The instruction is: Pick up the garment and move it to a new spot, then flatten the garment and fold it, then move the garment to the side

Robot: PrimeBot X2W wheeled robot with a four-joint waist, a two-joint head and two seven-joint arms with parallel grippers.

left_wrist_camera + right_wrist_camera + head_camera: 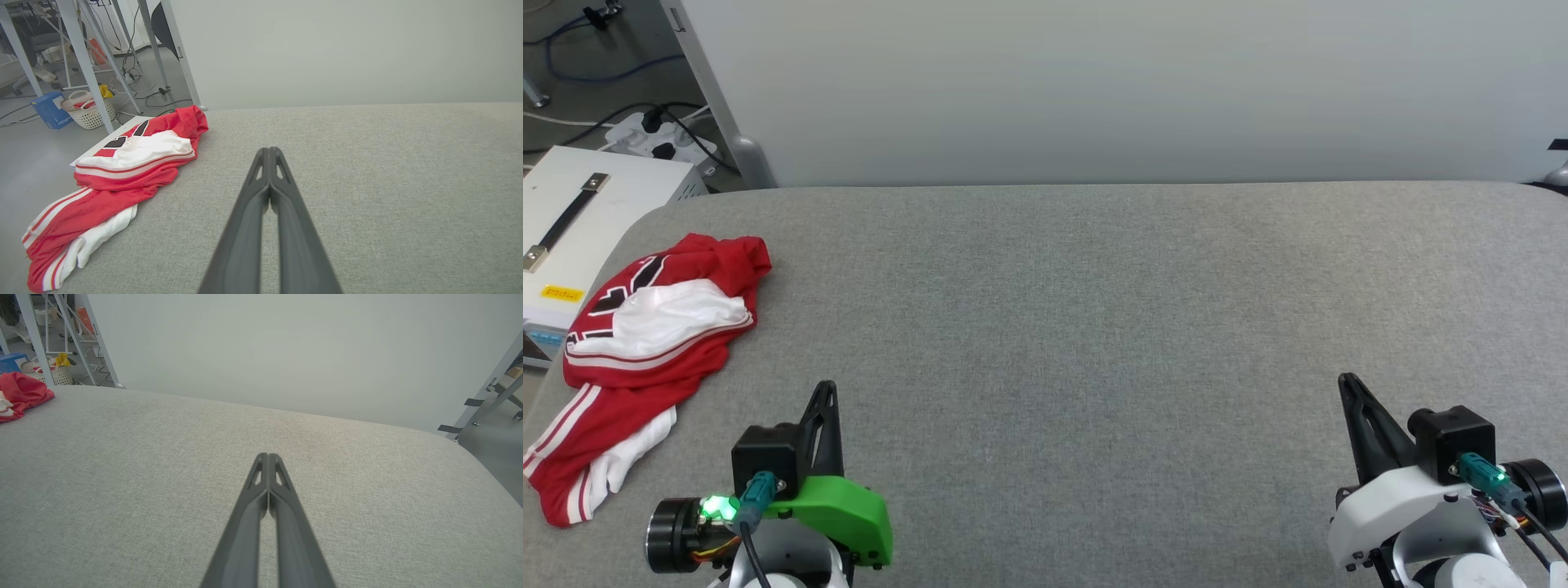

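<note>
No readable text, garment (pixel 658 363) print illegible

Folds of the garment (pixel 654 371) hide most of its black print (pixel 644 275), leaving it unreadable

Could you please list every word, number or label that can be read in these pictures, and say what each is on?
None can be read in full.
Garment: black, white-edged print, crumpled so only fragments show; unreadable.
Yellow label on the white box: dark print, too small to read.
Blue box on the floor: white print, too blurred to read.
</note>
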